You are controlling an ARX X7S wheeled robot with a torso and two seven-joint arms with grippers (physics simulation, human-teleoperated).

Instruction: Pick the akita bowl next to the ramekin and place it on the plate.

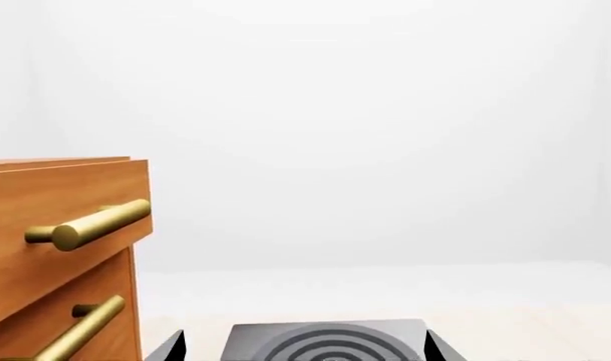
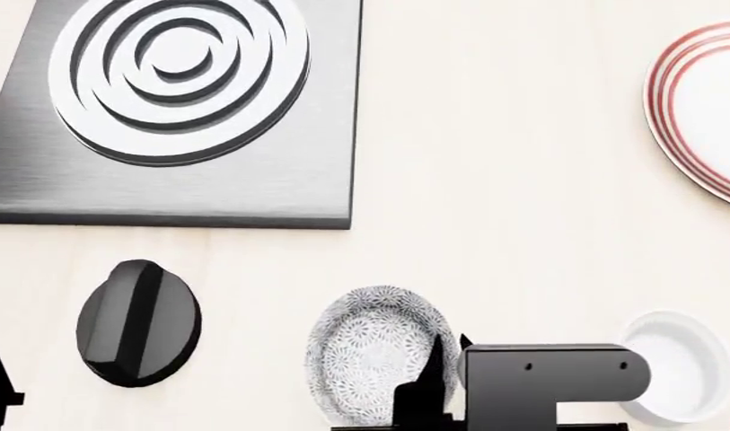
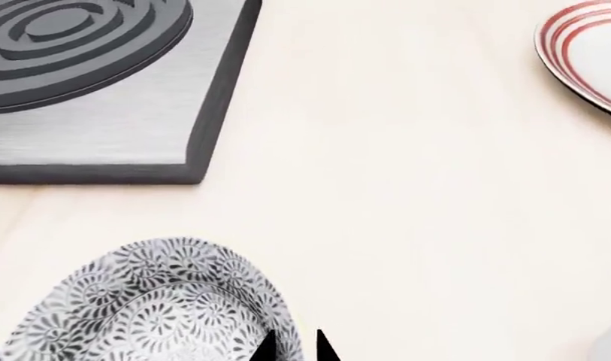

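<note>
- One bowl (image 2: 371, 350) is in view, at 6 o'clock in the head view, on the pale counter (image 2: 496, 162). Its speckled inside faces up and it appears to sit flat.
- Ramekin (image 2: 688, 364) stands at 5 o'clock, just beside the bowl with a gap between them. That nearness marks this bowl as the task's one.
- Plate (image 2: 700, 108) lies at 2 o'clock, cut by the frame edge and well apart from the bowl. Nothing shows on its visible part, so the placing is judged not yet done.
- Right gripper (image 2: 446, 382) sits at the bowl's rim on the ramekin side. In the right wrist view two dark fingertips (image 3: 328, 347) show at the rim with a narrow gap between them. One tip seems to lie inside the wall and one outside; this is the pose for a rim pinch on a deep bowl.
- Right gripper state: whether it has clenched on the rim or only straddles it cannot be told.
- Left gripper (image 1: 305, 347): only two dark edges show in its wrist view, set wide apart with nothing between them, so it reads as released. It is held away from the bowl, facing the cabinet (image 1: 55, 248) and the burner (image 2: 179, 76).
- Burner plate occupies 11 o'clock; a black knob (image 2: 137, 321) lies at 8 o'clock. Neither stands between bowl and plate.
- Judged risk: a rim pinch may let the bowl tilt when lifted.
</note>
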